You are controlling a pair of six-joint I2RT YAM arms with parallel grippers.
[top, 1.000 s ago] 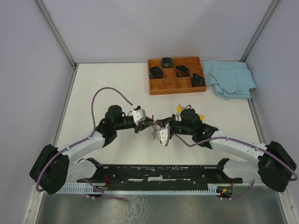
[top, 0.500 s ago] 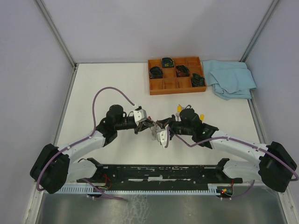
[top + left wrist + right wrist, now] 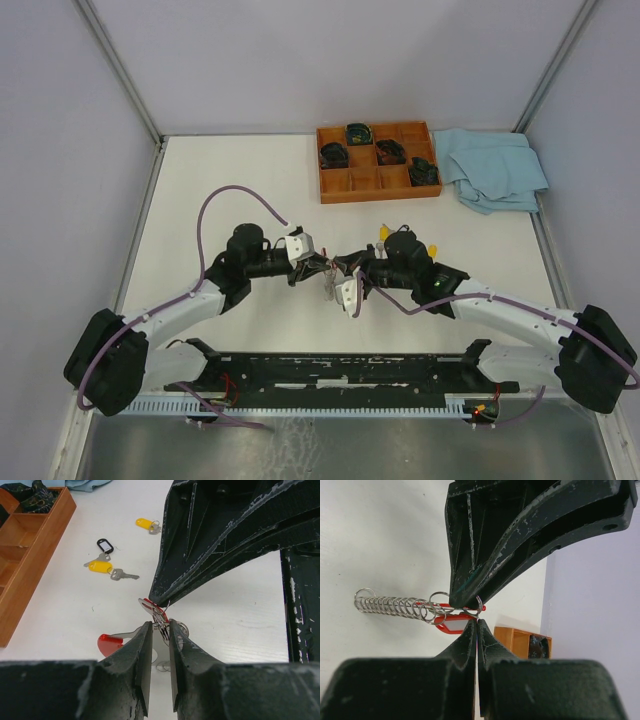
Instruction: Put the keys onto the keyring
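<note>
Two grippers meet above the middle of the table [image 3: 235,625]. The right gripper [image 3: 477,624] is fully closed, pinching the keyring [image 3: 451,626] where the thin silver ring joins the red band. The left gripper [image 3: 160,626] is narrow, clamped on the blade of the red-capped key [image 3: 111,641], held off the table against the keyring. A wire coil [image 3: 385,604] adjoins the ring. One yellow-capped key [image 3: 144,523] lies on the table to the far right, and a second yellow-capped key [image 3: 100,566] lies beside a black oval loop [image 3: 104,545].
</note>
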